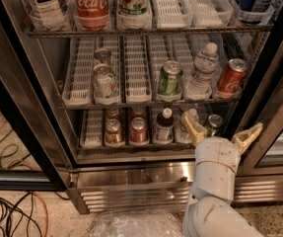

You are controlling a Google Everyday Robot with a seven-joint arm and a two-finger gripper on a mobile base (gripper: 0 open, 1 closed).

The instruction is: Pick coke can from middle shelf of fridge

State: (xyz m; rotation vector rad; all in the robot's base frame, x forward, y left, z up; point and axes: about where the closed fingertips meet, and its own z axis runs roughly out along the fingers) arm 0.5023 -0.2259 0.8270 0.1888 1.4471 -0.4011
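Observation:
The fridge [131, 181] stands open in front of me. Its middle shelf [136, 73] is a wire rack with white slotted lane trays. The red coke can [231, 77] stands at the right end of that shelf, tilted slightly. My gripper [222, 131] is below it, in front of the bottom shelf at the right, with its two tan fingers [194, 129] spread wide and nothing between them. The white arm rises from the bottom edge.
The middle shelf also holds a green can [170, 79], a water bottle [202, 72] and silver cans [104, 80]. A Coca-Cola can [90, 1] stands on the top rack. Cans and bottles fill the bottom shelf [138, 130]. The black door frame [269, 83] is close at right. Cables [13, 211] lie on the floor.

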